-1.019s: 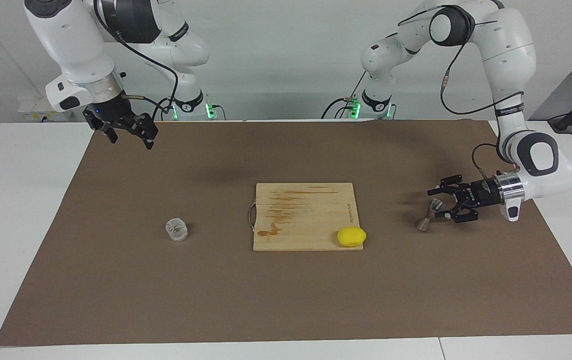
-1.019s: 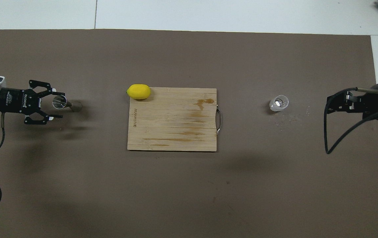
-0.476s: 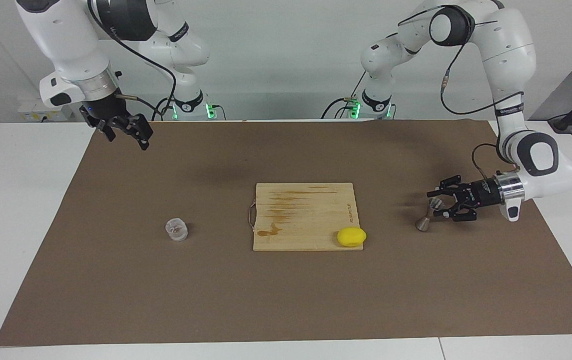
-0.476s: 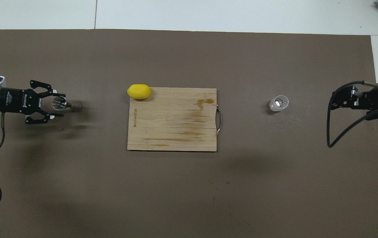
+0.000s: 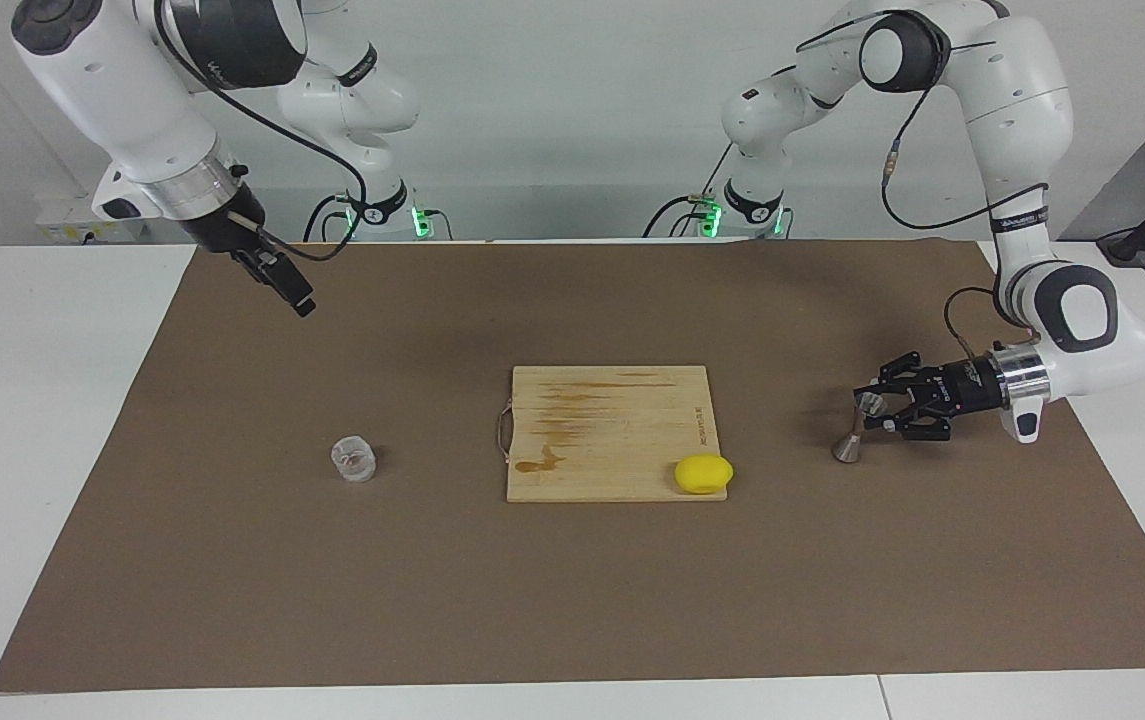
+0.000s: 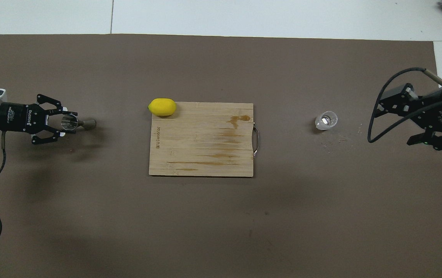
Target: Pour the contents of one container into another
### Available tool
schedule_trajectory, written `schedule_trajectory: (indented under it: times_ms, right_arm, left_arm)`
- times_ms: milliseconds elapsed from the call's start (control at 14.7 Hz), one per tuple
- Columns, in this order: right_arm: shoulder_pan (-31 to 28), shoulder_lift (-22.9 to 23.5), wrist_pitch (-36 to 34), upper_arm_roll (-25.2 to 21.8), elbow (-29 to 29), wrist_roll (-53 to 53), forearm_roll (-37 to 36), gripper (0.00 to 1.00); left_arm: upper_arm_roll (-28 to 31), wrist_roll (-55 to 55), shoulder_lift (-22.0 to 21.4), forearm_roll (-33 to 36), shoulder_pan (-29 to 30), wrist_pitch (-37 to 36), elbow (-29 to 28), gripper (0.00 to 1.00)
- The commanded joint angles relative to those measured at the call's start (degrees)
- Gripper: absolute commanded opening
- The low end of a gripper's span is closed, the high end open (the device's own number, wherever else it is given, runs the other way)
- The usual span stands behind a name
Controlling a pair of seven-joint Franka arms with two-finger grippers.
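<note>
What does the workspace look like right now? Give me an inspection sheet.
Surface: brown mat on a white table.
Job's things: clear cup upright on the mat toward the right arm's end; metal jigger upright toward the left arm's end.
Clutter: cutting board mid-mat, with a lemon at its corner.
Grippers: left gripper shut on the jigger's upper cone; right gripper raised over the mat, holding nothing.
Cables: black cables loop along both arms.
Surroundings: plain wall at the robots' end.

The clear cup's (image 5: pixel 354 460) contents are too small to tell; the overhead view's edge cuts off both arms.
</note>
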Motion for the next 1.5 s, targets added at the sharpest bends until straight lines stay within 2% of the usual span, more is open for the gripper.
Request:
schedule_trajectory:
  times_ms: [0,136,476,680,816,951,1087,1427]
  right_arm:
    - [-0.78,3.37,-0.42,0.03,3.00,8.89,2.11,0.97]
    - [-0.87,5.65,-0.51,-0.06,4.13,12.07,2.11,0.97]
    - [-4.38,11.01,0.63,-0.15,4.15,21.48,5.45,0.97]
    - [-6.39,11.72,4.05,-0.06,0.11,21.49,7.54,0.97]
    - [-9.47,11.99,5.64,-0.06,-2.09,21.14,11.06,0.99]
    - [-10.00,12.16,6.78,-0.06,-3.67,20.79,12.73,1.00]
    - [-10.53,12.16,11.42,-0.06,-7.18,19.82,18.70,1.00]
    - [-11.23,14.09,13.91,-0.06,-8.69,14.46,19.33,1.00]
  left_arm:
    - [0.50,0.11,-0.72,-0.19,-0.75,0.21,-0.64,0.14]
    - [0.41,0.11,-0.72,-0.28,-0.75,-0.14,-0.64,0.00]
    - [-0.29,-0.33,-2.56,-0.80,-1.54,-1.02,-0.73,0.00]
    - [-0.38,-1.98,-5.19,-1.85,-3.82,-2.16,-1.26,0.00]
    - [-0.55,-3.05,-6.69,-3.95,-6.01,-2.42,-2.22,0.00]
    - [-0.47,-3.14,-8.53,-7.03,-8.73,-1.81,-4.42,0.00]
    - [-0.38,-3.66,-10.55,-8.53,-11.81,-1.20,-5.39,0.00]
    - [-0.38,-6.04,-16.62,-15.47,-20.06,6.25,-11.53,0.00]
